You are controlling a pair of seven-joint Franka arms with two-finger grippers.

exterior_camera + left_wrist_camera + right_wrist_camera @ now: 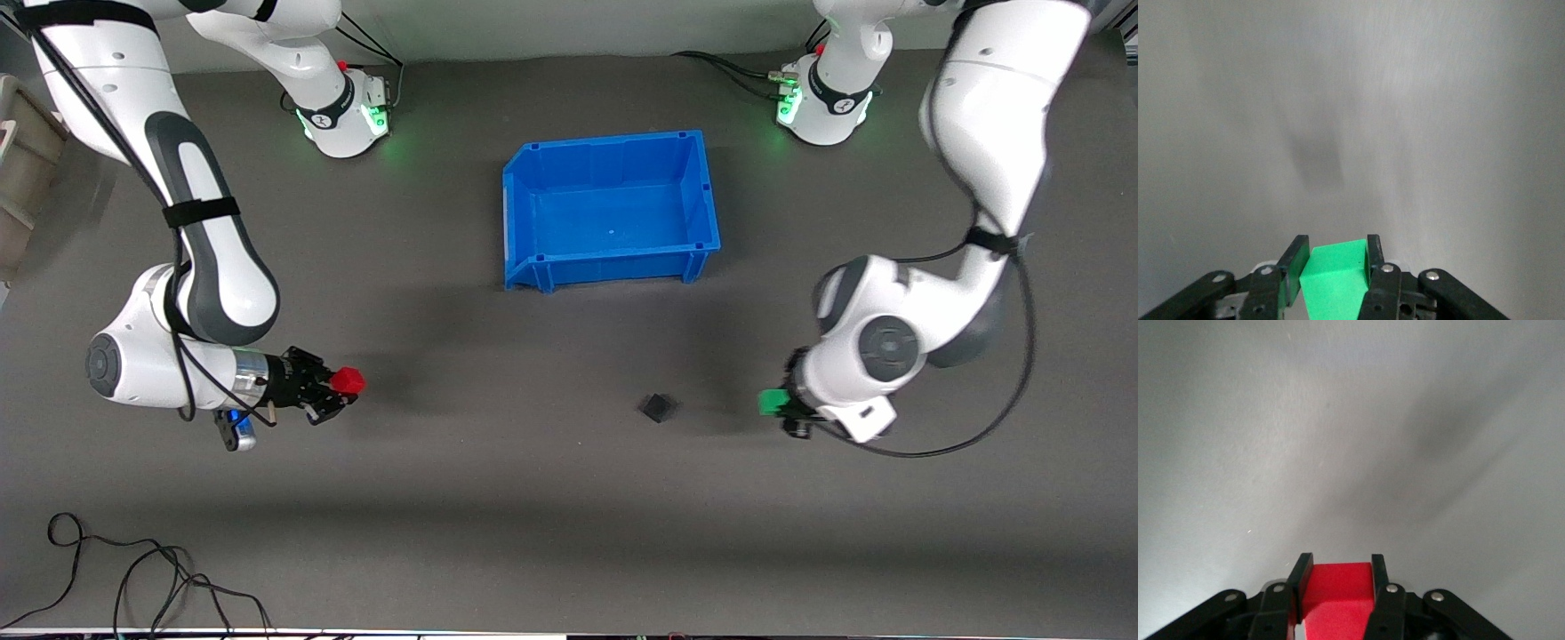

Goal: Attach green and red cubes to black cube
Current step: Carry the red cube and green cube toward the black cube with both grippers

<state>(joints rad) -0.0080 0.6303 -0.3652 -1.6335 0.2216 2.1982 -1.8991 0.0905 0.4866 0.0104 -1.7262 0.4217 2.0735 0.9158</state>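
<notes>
Centrally, the black cube [658, 407] lies on the grey table [498, 498], at six o'clock from the blue bin [610, 210]. Right gripper [342, 394], at nine o'clock from it, has its jaws clenched on the red cube [348, 380]; left gripper [782, 414], at three o'clock, grasps the green cube [771, 402]. Risk: the small, matte black cube, barely darker than the table, sits loose and rotated; a one-sided or misaligned push could slide it rather than join the faces.
</notes>
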